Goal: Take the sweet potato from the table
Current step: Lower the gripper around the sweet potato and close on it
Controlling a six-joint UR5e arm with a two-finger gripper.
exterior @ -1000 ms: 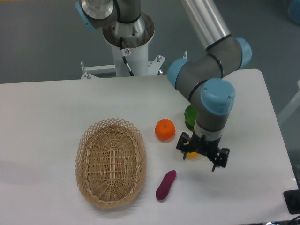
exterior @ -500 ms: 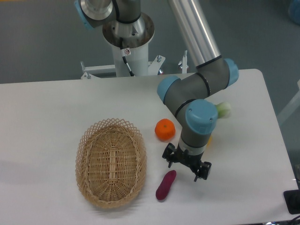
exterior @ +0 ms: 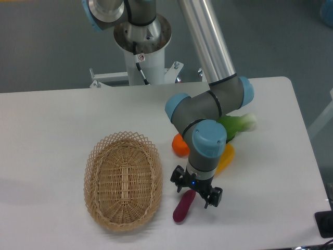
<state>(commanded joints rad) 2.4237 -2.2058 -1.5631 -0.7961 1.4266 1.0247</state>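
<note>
One wicker basket [exterior: 123, 179] sits at the left of the white counter [exterior: 47, 125]; just right of it the sweet potato [exterior: 183, 206] lies flat, not yet lifted. Approach is still under way; closing and raising remain. The gripper [exterior: 196, 189] hovers over its upper end, jaws spread wide and holding nothing; contact unclear.

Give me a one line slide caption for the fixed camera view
Open gripper poised over the purple sweet potato lying on the white table beside a wicker basket.
</note>
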